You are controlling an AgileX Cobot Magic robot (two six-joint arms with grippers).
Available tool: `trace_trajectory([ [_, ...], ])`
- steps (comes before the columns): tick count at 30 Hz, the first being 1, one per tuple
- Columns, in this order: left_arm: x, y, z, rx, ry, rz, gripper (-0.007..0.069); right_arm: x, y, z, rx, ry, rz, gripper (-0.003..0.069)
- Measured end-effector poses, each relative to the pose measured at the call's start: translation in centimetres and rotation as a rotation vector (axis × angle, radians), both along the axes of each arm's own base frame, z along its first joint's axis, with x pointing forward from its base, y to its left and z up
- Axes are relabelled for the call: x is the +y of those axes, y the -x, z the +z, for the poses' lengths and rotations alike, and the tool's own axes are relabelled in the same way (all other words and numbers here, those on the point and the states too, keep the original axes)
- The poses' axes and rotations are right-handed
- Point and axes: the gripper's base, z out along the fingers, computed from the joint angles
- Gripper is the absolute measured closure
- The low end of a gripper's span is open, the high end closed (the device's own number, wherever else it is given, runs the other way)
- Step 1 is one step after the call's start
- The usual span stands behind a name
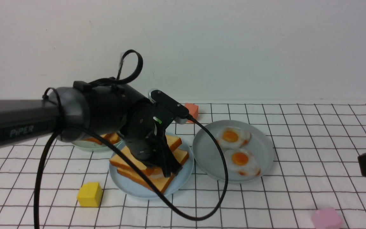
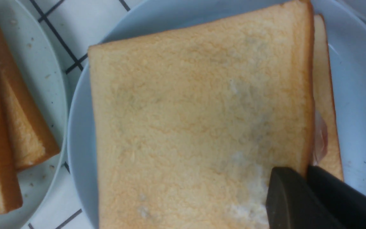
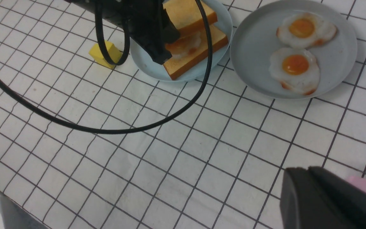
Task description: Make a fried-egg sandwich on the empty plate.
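The black left gripper [image 1: 170, 167] is clamped on the top toast of the fried-egg sandwich [image 1: 132, 162], which lies on the round sky-blue plastic plate [image 1: 183, 178]; the right gripper is empty and nearly shut.

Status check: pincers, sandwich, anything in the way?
Left pincer shut on top toast. Right pincer idle, shut, empty. Sandwich stacked on plate. Path unobstructed.

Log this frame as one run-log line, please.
stage: top toast placement | left end effector: shut on top toast | sandwich on blue plate | right end effector: idle, clear
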Motion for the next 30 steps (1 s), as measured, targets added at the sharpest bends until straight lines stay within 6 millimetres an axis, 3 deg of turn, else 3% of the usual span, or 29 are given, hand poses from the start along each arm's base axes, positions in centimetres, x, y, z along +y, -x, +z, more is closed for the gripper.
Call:
trace_trajectory([
  [5, -0.2, 0.1, 0.0, 0.015, 0.041, 0.022, 0.0561, 0.0, 0.0, 0.0, 0.003, 0.001, 0.000, 0.0607],
  [16, -0.7, 0.4, -0.1, 0.069, 0.128, 0.080, 0.0365, 0.0, 0.0, 0.0, 0.003, 0.001, 0.000, 0.0599],
  [21, -0.7, 0.5, 0.0, 0.078, 0.124, 0.081, 0.0354, 0.0, 0.0, 0.0, 0.004, 0.001, 0.001, 0.0596],
  [25, -0.1, 1.6, 2.7, 0.080, 0.149, 0.100, 0.0380, -0.1, 0.2, 0.0, -0.001, 0.000, 0.001, 0.0592],
  [30, 2.3, 5.8, 12.7, -0.098, 0.321, 0.098, 0.0554, -0.8, 1.6, 0.7, -0.040, -0.028, -0.016, 0.0589],
])
